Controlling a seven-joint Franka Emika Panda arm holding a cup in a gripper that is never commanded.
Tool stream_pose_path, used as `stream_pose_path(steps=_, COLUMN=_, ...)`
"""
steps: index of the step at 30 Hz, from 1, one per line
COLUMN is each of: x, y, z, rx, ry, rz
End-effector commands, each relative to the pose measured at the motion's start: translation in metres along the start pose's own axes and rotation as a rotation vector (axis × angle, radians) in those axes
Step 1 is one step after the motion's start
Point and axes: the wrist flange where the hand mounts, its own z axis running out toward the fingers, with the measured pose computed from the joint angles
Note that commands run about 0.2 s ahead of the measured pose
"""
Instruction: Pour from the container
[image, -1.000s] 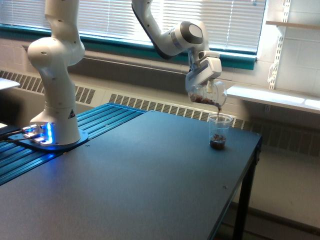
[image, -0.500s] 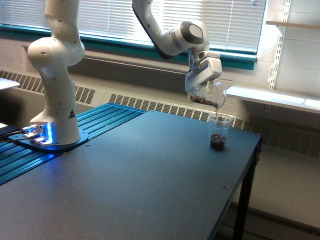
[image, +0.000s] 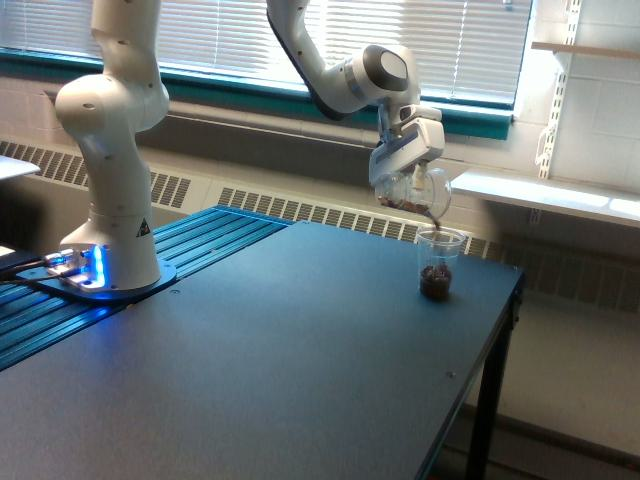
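Hand (image: 408, 160) is clamped on the container (image: 415, 190), fingers pressed against its upper part — exact contact points aren't readable at this resolution. Container is tipped, mouth toward the exterior view's right and downward, held in the air just above the plastic cup (image: 437, 264). Dark granular material sits along the low side of the container and a thin dark stream runs from its lip into the cup, which already has a dark layer at the bottom.

Handling judgement: container looks like thin clear glass or hard plastic — rigid, light, smooth-walled, so probably slippery under the pads and likely to crack if squeezed hard or dropped. Rounded body means a grip near the rim or neck is the sensible place; a grip on the belly would tend to slide. Load is small and shifts toward the lip as it tilts, so torque on the grasp changes a little during the pour. Cup below is light too — a nudge from the container lip could tip it.

Cup stands on the table (image: 300, 340) near the far edge at the exterior view's right, well apart from the arm base (image: 110, 270).

Hard to make out: finger pads, how much material is left in the container, whether the lip clears the cup rim or touches it, and what the material is. No wrist view to confirm any of it.
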Motion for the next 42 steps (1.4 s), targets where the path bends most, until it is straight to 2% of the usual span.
stream_pose_path(steps=1, x=0.0023, y=-0.0056, z=-0.0052, rx=0.0, ry=0.001, rz=-0.023)
stream_pose_path(steps=42, x=0.0018, y=-0.0101, z=-0.0028, rx=-0.009, ry=-0.033, rz=-0.06)
